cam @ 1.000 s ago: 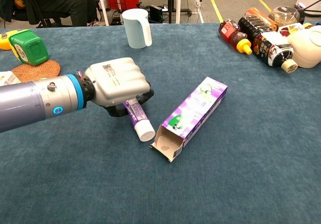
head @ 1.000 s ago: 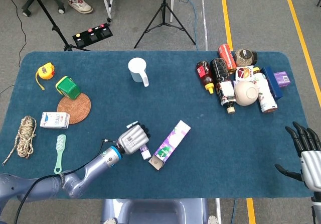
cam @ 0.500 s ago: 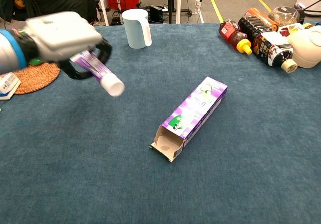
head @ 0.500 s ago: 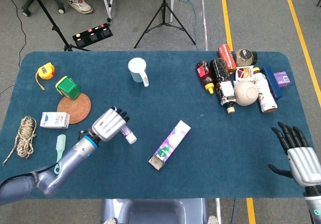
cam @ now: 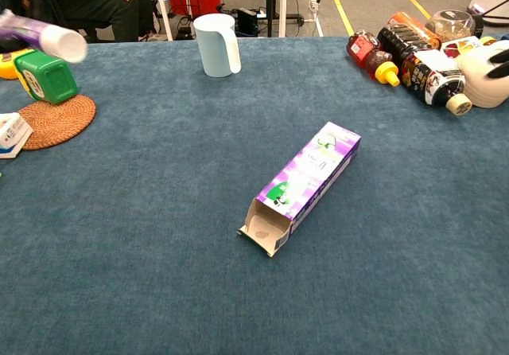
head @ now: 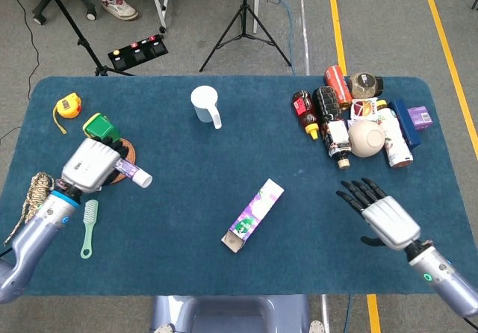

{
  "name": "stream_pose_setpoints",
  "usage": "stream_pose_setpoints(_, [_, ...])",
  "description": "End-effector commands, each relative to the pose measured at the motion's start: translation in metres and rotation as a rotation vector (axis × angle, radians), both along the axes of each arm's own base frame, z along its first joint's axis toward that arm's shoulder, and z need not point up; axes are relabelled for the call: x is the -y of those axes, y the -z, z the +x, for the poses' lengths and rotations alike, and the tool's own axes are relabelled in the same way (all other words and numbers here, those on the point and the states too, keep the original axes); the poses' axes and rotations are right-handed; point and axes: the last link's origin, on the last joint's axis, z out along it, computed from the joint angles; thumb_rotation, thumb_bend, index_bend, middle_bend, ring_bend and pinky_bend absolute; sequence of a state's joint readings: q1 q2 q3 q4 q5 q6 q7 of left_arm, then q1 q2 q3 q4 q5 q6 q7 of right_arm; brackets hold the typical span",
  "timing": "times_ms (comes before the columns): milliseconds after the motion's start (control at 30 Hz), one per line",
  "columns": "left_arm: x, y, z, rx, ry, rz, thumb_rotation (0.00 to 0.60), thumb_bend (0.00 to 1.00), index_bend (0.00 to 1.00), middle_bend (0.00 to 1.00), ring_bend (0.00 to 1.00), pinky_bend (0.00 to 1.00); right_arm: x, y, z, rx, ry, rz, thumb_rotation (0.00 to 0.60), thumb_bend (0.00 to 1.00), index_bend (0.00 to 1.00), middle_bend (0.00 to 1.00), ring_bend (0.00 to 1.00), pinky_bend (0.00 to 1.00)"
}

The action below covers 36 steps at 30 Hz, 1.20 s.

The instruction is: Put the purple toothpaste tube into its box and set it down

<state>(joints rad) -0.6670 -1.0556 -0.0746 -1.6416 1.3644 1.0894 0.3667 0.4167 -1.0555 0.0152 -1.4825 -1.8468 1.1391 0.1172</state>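
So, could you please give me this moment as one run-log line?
left robot hand: holds toothpaste tube aloft | right robot hand: open, empty | box: lying on table, flap open | stage: tube not inserted

The toothpaste tube [cam: 44,38] hangs in the air over the table's [cam: 159,275] left side, white cap pointing right. The box [cam: 302,185] lies mid-table, its open end toward the near edge. A cup [cam: 216,44] stands near the far edge; bottles [cam: 413,64] crowd the far right corner.
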Motion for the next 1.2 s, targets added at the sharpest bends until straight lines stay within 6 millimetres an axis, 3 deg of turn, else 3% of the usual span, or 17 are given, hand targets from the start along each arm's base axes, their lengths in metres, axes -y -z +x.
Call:
stream_pose_setpoints(33, [0.008, -0.017, -0.006, 0.036, -0.022, 0.009, 0.600, 0.36, 0.58, 0.50, 0.40, 0.58, 0.026, 0.042, 0.024, -0.040, -0.100, 0.102, 0.600, 0.00, 0.03, 0.01, 0.01, 0.03])
stream_pose_setpoints(433, [0.016, -0.032, -0.018, 0.062, -0.021, 0.017, 0.600, 0.36, 0.58, 0.50, 0.40, 0.58, 0.068, 0.106, 0.074, -0.168, -0.270, 0.139, 0.600, 0.00, 0.01, 0.02, 0.03, 0.07])
stream_pose_setpoints(867, [0.010, -0.026, -0.028, 0.074, -0.039, 0.008, 0.600, 0.36, 0.58, 0.50, 0.40, 0.58, 0.072, 0.137, 0.109, -0.198, -0.316, 0.145, 0.600, 0.00, 0.01, 0.03, 0.03, 0.09])
stream_pose_setpoints(1200, [0.007, -0.025, -0.036, 0.073, -0.063, 0.007, 0.600, 0.36, 0.59, 0.50, 0.40, 0.58, 0.071, 0.160, 0.120, -0.258, -0.331, 0.186, 0.600, 0.03, 0.06, 0.03, 0.02, 0.09])
